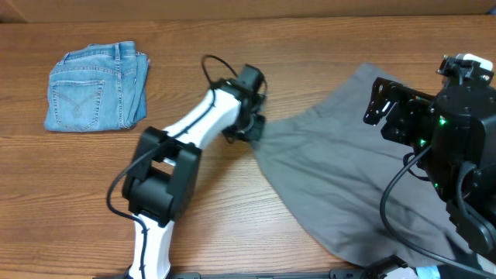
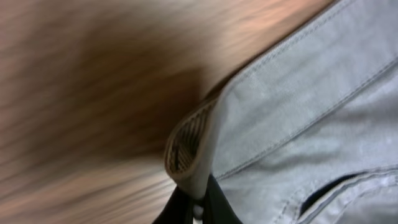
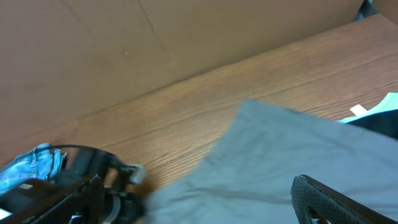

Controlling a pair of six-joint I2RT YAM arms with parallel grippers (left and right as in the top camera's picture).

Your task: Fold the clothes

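The left hand [image 1: 251, 130] is clamped on a corner of the grey shorts [image 1: 349, 186] near the middle of the wooden counter [image 1: 232, 232], its fingers pressed together over a curled edge of cloth whose ribbed inner face shows in the wrist view. The shorts lie spread and rumpled across the counter's right half, running from that pinched corner toward the near right edge. The right hand [image 1: 381, 107] hangs over the shorts' right part, fingers wide apart, gripping nothing. A folded blue denim garment [image 1: 97, 85] lies well apart at the far left
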